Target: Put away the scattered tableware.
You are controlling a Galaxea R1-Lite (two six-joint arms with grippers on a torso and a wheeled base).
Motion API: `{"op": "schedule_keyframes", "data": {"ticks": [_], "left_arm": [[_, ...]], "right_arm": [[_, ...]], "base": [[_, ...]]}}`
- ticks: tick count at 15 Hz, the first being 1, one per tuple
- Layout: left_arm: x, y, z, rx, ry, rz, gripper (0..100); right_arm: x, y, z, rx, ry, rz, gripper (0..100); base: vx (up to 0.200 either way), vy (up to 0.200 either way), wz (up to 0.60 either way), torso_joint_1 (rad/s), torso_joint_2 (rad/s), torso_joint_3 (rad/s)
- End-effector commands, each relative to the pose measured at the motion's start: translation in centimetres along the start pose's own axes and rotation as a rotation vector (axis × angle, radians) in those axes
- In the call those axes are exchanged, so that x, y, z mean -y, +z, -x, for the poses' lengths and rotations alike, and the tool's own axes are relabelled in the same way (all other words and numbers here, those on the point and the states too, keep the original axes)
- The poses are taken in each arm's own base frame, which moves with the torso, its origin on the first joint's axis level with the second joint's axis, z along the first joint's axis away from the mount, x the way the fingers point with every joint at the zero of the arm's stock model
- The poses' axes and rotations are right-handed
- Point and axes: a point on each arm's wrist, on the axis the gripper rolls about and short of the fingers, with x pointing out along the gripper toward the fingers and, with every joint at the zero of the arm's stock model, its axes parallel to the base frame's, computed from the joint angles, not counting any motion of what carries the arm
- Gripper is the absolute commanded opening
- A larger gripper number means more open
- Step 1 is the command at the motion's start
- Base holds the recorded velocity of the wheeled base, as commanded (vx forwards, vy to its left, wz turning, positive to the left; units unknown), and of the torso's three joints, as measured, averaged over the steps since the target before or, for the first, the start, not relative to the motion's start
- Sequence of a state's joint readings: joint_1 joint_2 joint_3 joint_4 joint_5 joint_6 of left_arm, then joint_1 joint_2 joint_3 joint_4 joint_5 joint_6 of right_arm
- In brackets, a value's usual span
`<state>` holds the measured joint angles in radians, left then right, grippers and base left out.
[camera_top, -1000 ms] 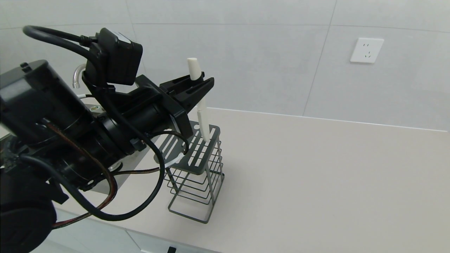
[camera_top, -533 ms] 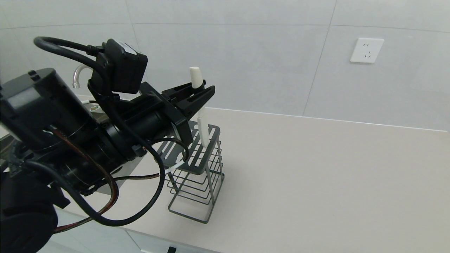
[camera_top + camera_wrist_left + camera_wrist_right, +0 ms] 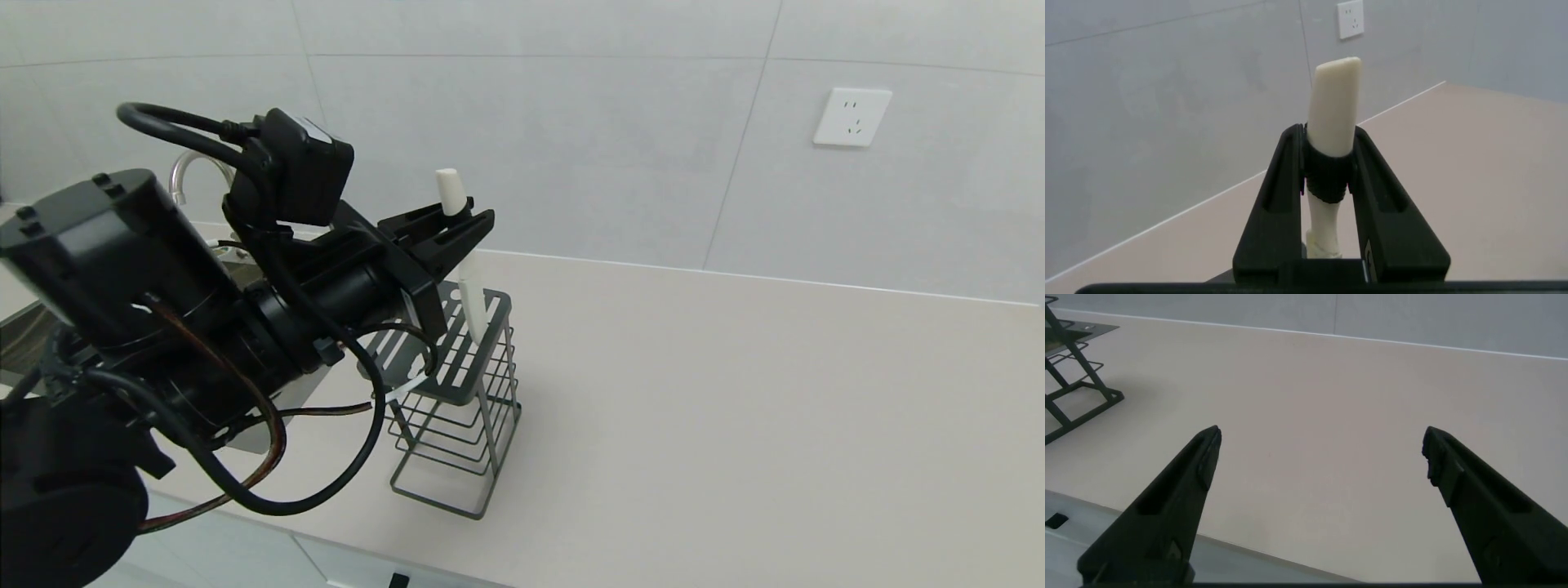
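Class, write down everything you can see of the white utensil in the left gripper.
The white utensil is a slim, matte, off-white stick with a blunt top end. It looks like plastic or ceramic. It stands nearly upright, clamped in the left gripper a little below its top. Its lower end reaches the slotted top plate of the dark wire rack. Whether it has entered a slot is unclear.
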<state>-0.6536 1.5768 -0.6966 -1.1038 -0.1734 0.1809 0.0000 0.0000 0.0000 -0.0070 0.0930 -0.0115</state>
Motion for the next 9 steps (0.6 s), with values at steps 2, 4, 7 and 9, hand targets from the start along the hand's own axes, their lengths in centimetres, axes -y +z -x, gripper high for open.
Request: {"op": "schedule_keyframes", "data": {"ticks": [2, 4, 7, 9], "left_arm": [[-0.1, -0.9, -0.4, -0.027, 0.003, 0.004, 0], [-0.1, -1.2, -0.6, -0.036, 0.001, 0.006, 0], [-0.1, -1.6, -0.7, -0.049, -0.001, 0.007, 0], [-0.1, -2.0, -0.9, -0.061, -0.002, 0.009, 0]], "right_arm": [[0.0, 0.0, 0.0, -0.001, 0.001, 0.001, 100], [0.0, 0.0, 0.0, -0.001, 0.001, 0.001, 100], [0.0, 0.0, 0.0, -0.001, 0.001, 0.001, 100], [0.0, 0.0, 0.0, -0.001, 0.001, 0.001, 100]], "base": [[0.0, 0.0, 0.0, 0.0, 0.0, 0.0], [0.0, 0.0, 0.0, 0.0, 0.0, 0.0], [0.0, 0.0, 0.0, 0.0, 0.0, 0.0], [0.0, 0.0, 0.0, 0.0, 0.0, 0.0]]}}
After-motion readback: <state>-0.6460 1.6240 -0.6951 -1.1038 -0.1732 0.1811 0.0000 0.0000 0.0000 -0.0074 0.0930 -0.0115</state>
